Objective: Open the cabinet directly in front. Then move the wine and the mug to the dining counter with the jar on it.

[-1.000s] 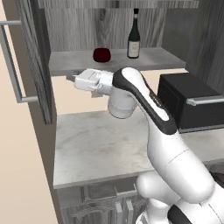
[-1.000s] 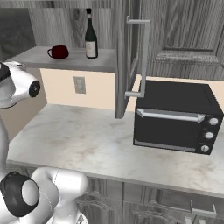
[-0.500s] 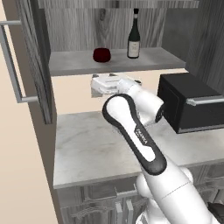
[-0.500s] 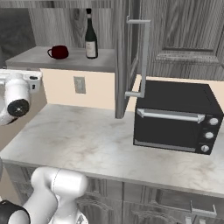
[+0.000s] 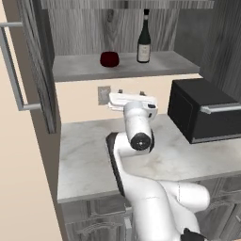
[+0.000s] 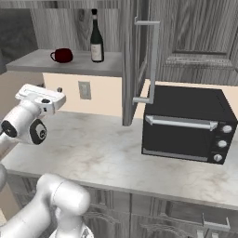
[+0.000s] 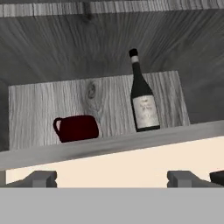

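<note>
- Dark grey wood-grain wall cabinet (image 5: 33, 70) stands open, both doors swung aside on their long silver bar handles (image 6: 151, 60); first step judged done.
- Two-finger pincer (image 7: 111, 178) is spread wide and empty, tips well apart, held below the shelf edge and aimed up at it, probably to line up a reach.
- Tall dark glass wine bottle (image 7: 142, 94) with whitish label stands upright on the shelf, above the pincer and towards its right tip.
- Small rounded dark red mug (image 7: 76, 128) sits above the left tip, apart from the bottle, handle turned away from it.
- Black countertop oven (image 6: 186, 123) rests on the marble worktop (image 6: 93, 153), off to the pincer's right; likely no obstacle.
- Judgement: neither item moved yet.
</note>
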Available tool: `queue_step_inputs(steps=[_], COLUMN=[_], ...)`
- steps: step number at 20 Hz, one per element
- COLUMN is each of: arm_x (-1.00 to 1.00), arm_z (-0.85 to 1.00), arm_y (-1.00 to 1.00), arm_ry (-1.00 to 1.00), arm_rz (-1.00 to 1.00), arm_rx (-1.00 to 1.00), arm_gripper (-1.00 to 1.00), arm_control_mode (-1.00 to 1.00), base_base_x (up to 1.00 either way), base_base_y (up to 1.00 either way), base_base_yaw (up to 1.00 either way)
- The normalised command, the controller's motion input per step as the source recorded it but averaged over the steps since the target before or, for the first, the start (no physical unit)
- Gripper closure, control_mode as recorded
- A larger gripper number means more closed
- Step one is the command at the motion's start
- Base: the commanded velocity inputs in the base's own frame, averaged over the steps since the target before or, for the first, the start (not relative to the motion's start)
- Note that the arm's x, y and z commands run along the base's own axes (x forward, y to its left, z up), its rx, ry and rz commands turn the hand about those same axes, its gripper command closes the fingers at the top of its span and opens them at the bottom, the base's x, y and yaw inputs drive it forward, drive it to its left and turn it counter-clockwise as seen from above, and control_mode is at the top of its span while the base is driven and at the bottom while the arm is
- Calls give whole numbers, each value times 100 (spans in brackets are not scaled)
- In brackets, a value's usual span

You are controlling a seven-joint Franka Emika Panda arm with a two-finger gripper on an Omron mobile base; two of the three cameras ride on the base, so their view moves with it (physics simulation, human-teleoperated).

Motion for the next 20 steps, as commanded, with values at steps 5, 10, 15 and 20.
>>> queue_step_inputs(steps=[5,10,15,20], arm_x=[24,-20,-47,-26], arm_z=[20,32,69,37], arm_y=[18,-1,-3,-4], arm_ry=[2,0,31,44], arm_rz=[-34,0,-1,-4], arm_rx=[-9,0,0,0], arm_gripper=[-100,-100,-100,-100], arm_control_mode=[-100,-100,-100,-100], base_base_x=[0,0,0,0], base_base_y=[0,0,0,0], base_base_yaw=[0,0,0,0])
